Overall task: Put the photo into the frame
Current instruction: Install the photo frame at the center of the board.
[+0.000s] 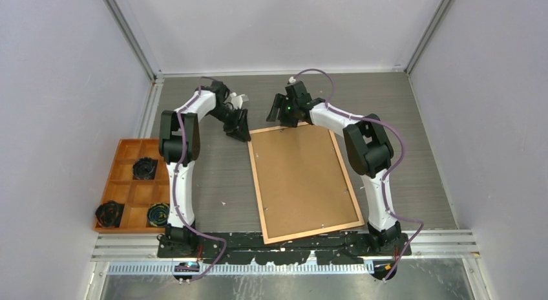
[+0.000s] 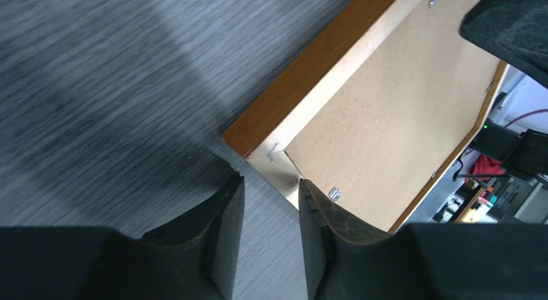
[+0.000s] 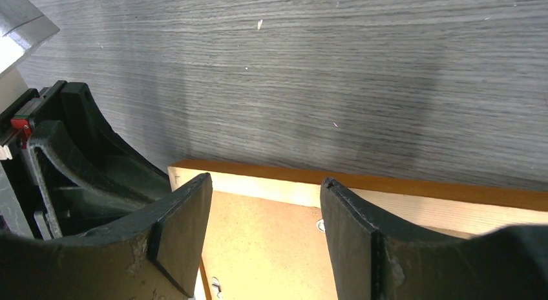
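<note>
Frame [image 1: 304, 183] lies flat and back-up in the middle of the table [image 1: 413, 158], brown fibreboard facing the top camera. Its long rails run from the near edge toward the far edge, turned slightly. Its near short rail reaches the near edge of the table by the arm bases.

Left gripper [image 1: 238, 128] sits just beside the frame's far-left corner, low over bare table. In my left wrist view the frame [image 2: 388, 119] fills the upper right, and the left gripper [image 2: 271, 183] has its jaws parted with table surface and a bit of the frame's corner showing in the gap. One fingertip [image 2: 310, 203] lines up with the corner; I cannot tell whether it touches. A small metal clip [image 2: 334, 194] shows on the backing just beyond it.

Right gripper [image 1: 284, 112] is at the far short rail, toward its left end, close to the left gripper. From the right wrist view the right gripper [image 3: 265, 183] has its jaws spread wide with nothing clamped; the frame [image 3: 400, 196] rail shows between them.

Orange compartment tray [image 1: 129, 193] sits at the near-left corner of the table, well apart from the frame, holding black items [image 1: 145, 168].
</note>
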`<state>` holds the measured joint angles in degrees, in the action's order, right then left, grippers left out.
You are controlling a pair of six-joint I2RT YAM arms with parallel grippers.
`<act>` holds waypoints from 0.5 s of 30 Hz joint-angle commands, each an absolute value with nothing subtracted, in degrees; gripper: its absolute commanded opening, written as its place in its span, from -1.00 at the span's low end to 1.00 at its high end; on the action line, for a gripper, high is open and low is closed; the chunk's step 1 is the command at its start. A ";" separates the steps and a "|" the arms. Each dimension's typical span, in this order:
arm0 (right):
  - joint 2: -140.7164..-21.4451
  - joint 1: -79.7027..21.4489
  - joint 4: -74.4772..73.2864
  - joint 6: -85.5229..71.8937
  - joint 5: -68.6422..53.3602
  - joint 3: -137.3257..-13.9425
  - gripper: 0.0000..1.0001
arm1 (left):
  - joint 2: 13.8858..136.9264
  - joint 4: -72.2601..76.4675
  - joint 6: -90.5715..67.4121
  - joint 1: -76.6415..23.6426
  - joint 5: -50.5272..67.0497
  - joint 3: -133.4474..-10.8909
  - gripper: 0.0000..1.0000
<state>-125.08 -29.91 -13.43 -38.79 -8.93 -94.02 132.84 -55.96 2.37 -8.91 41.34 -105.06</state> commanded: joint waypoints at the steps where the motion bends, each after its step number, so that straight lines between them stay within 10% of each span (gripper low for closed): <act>1: -120.74 -30.16 -16.27 -34.86 -5.81 -94.04 0.34 | 134.21 -54.47 3.31 -10.17 31.98 -106.11 -0.27; 15: -118.10 -30.75 -22.75 -16.75 7.61 -97.18 0.25 | 132.80 -51.13 4.54 -12.66 19.43 -102.16 -0.55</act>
<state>-121.16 -30.04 -21.17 -22.83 3.81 -94.35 130.69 -55.88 1.69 -12.05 31.92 -105.14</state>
